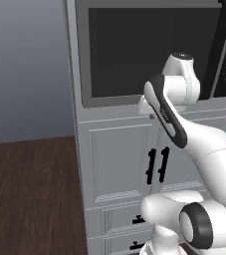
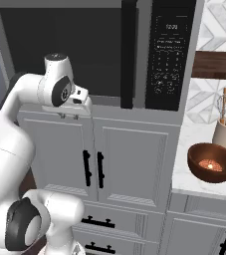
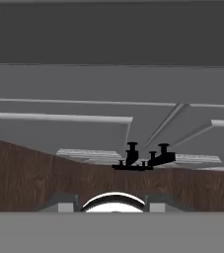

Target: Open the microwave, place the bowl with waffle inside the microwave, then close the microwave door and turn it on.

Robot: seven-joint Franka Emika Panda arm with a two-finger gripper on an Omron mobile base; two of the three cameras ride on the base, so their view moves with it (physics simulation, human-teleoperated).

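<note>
The microwave door stood shut above my hand, its handle up and to my right. It looked rigid and hinged, best hooked at the bar's middle. The bowl sat on the counter far right. Whether my gripper was open, I could not tell.
</note>
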